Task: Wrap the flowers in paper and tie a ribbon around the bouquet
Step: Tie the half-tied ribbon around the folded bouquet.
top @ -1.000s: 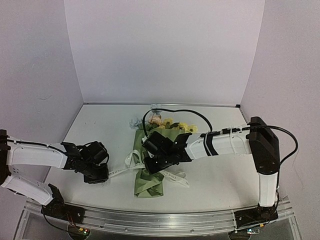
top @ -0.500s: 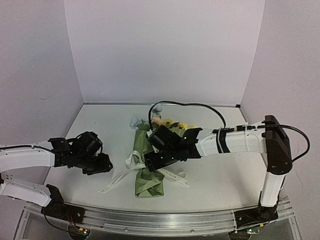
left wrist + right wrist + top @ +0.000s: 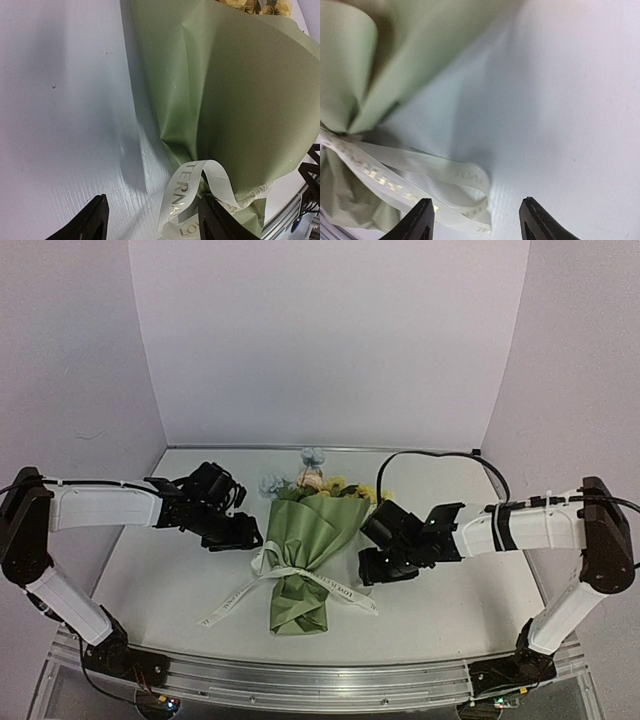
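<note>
The bouquet (image 3: 308,538) lies mid-table, a cone of olive-green paper (image 3: 245,100) with the flowers (image 3: 318,483) showing at its far, wide end. The cream ribbon (image 3: 292,576) is tied round its narrow waist, and its tails trail left and right on the table. My left gripper (image 3: 243,538) stands open just left of the cone. In its wrist view a ribbon loop (image 3: 187,200) lies loose between the wide-apart fingers of that gripper (image 3: 155,222). My right gripper (image 3: 373,567) is open to the right of the waist. Its wrist view has this gripper (image 3: 479,220) above a ribbon loop (image 3: 455,187), not touching it.
The white table (image 3: 190,490) is closed in by pale walls at the back and on both sides. A metal rail (image 3: 320,685) runs along the near edge. A black cable (image 3: 440,455) arcs over the right arm.
The left gripper let go of the ribbon's end, opened and moved up beside the cone. The right gripper lifted off the waist and drew back to the right. The paper cone kept its width.
</note>
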Robot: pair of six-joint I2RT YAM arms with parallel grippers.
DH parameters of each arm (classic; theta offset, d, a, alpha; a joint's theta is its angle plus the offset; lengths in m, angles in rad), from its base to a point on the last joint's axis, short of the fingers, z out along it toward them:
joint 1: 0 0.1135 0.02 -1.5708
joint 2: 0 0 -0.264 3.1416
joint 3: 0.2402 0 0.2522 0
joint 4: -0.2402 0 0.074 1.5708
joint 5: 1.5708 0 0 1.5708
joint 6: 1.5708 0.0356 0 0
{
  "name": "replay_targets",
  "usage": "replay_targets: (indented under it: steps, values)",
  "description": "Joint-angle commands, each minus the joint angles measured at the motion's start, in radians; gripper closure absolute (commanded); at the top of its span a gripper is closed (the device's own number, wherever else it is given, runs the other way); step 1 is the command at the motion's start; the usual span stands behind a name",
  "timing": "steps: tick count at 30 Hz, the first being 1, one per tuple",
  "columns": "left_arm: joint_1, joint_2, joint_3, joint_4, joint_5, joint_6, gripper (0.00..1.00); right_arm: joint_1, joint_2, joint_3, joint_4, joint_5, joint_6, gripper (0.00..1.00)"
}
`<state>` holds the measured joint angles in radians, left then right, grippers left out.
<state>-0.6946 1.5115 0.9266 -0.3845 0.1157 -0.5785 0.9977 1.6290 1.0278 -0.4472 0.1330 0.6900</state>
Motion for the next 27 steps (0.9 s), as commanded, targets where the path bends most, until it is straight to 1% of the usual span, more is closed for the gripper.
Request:
replay_targets:
  steps: [1, 6, 14, 18, 23, 25, 27]
  values:
    - [0.019, 0.025, 0.055, 0.053, 0.153, 0.097, 0.36, 0.001, 0.007, -0.052, -0.013, -0.015, 0.043, 0.43]
    - [0.023, 0.058, 0.052, 0.067, 0.212, 0.096, 0.39, -0.002, 0.069, -0.021, -0.006, -0.033, 0.021, 0.45]
    - [0.022, 0.101, 0.052, 0.066, 0.24, 0.083, 0.49, -0.001, 0.144, 0.003, 0.006, -0.058, 0.029, 0.55]
    - [0.021, 0.112, 0.055, 0.062, 0.253, 0.083, 0.62, -0.001, 0.163, 0.009, 0.014, -0.059, 0.032, 0.6]
    - [0.022, 0.116, 0.044, 0.054, 0.248, 0.079, 0.8, -0.001, 0.187, 0.034, 0.015, -0.05, 0.037, 0.62]
    - [0.022, 0.111, 0.038, 0.05, 0.238, 0.076, 0.85, -0.001, 0.185, 0.04, 0.016, -0.035, 0.04, 0.62]
    - [0.022, 0.105, 0.032, 0.048, 0.229, 0.072, 0.91, -0.001, 0.183, 0.045, 0.015, -0.021, 0.041, 0.61]
